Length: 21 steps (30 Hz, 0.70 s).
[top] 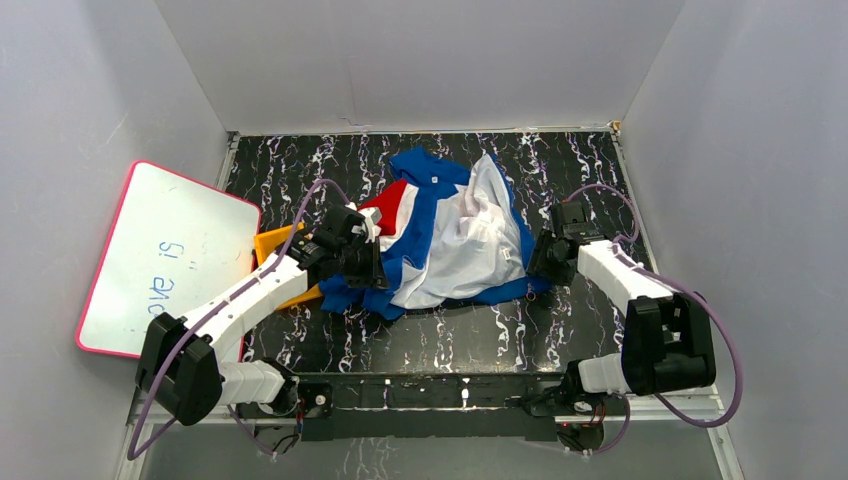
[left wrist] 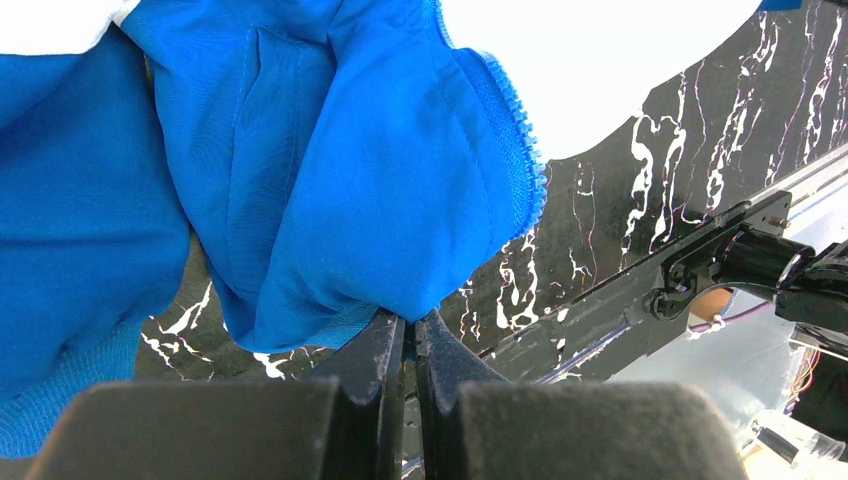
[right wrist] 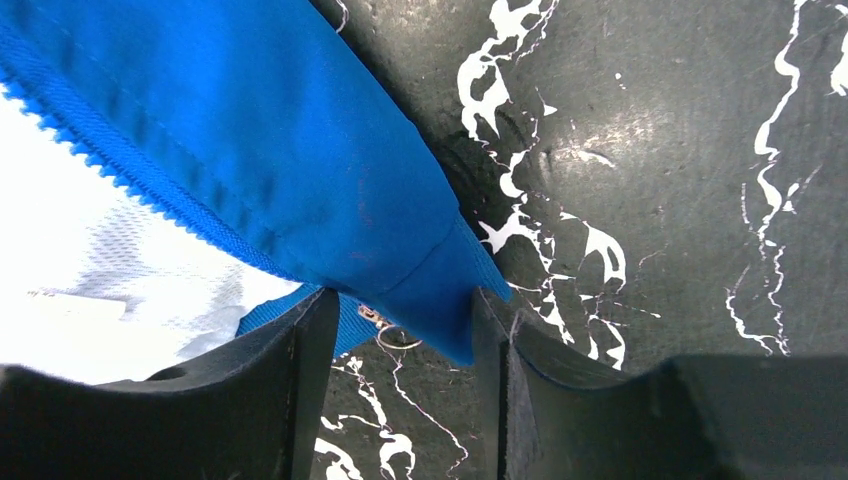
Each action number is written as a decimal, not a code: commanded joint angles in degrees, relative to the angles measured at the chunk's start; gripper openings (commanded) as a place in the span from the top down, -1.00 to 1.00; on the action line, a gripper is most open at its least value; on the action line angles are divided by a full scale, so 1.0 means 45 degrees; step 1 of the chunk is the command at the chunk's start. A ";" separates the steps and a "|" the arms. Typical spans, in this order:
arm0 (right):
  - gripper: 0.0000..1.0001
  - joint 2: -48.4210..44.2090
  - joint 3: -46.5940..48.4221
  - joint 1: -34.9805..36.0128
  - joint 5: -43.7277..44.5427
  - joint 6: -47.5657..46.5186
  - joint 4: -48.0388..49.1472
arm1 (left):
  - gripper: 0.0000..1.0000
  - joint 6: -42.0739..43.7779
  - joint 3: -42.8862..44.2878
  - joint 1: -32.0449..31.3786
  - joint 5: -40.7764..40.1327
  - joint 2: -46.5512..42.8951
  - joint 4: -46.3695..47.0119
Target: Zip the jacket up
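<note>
Jacket (top: 450, 235) heaped on the table (top: 330, 345), white lining up, between both arms. Left gripper (left wrist: 410, 325) clamped on a blue fold beside the zipper teeth (left wrist: 530, 180). Right gripper (right wrist: 400, 315) partly wide, astride the opposite blue corner, not yet pinching; hem edge running up-left from the jaws.

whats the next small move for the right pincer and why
Probably close the right pincer on the blue corner of the jacket. Its fingers stand apart with that corner, beside the zipper teeth, lying between them unpinched, while the left pincer is shut on another blue fold. Both edges likely need holding before zipping.
</note>
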 commanded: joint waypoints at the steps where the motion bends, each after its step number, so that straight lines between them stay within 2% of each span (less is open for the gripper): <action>1: -0.13 0.0345 -0.0198 -0.0066 -0.0222 0.0140 0.0448 | 1.00 0.0170 -0.0120 0.0124 0.0366 -0.0523 -0.0044; 9: 0.03 0.0532 -0.0412 -0.0074 -0.1064 0.0190 0.0718 | 1.00 0.0211 -0.0142 0.0183 0.0421 -0.0479 0.0001; 12: 0.16 0.0584 -0.0448 -0.0064 -0.1292 0.0208 0.0774 | 1.00 0.0197 -0.0132 0.0200 0.0495 -0.0479 0.0004; 18: 0.63 0.0444 -0.0392 -0.0069 -0.1294 0.0219 0.0737 | 1.00 0.0100 -0.0084 0.0222 0.0702 -0.0552 0.0030; 21: 0.98 0.0312 -0.0280 -0.0064 -0.1928 0.0177 0.0648 | 1.00 -0.0006 -0.0064 0.0241 0.0933 -0.0591 0.0053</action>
